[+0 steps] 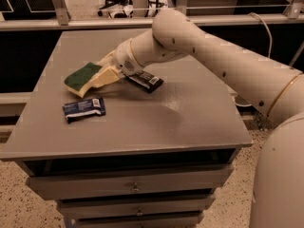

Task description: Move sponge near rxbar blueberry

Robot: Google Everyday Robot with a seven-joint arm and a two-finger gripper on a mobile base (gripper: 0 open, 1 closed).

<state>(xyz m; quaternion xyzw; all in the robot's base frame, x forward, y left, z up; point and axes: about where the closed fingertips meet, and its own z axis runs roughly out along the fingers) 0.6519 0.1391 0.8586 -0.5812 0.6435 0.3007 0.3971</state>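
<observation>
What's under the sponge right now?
Only bare grey table shows below the sponge, which the gripper is releasing, tilted, over the table's left side. The rxbar blueberry lies nearer the front edge, not beneath it. The sponge's underside is hidden.

Over the table (190,122), the pincer (95,81) is releasing the sponge (78,76) just behind the rxbar blueberry (84,108); another bar (145,80) lies right

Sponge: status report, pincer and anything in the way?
Pincer opening, releasing sponge, over the table's left side. Sponge tilted, just behind the blue bar, apart from it. Black bar to the right, off the path.
</observation>
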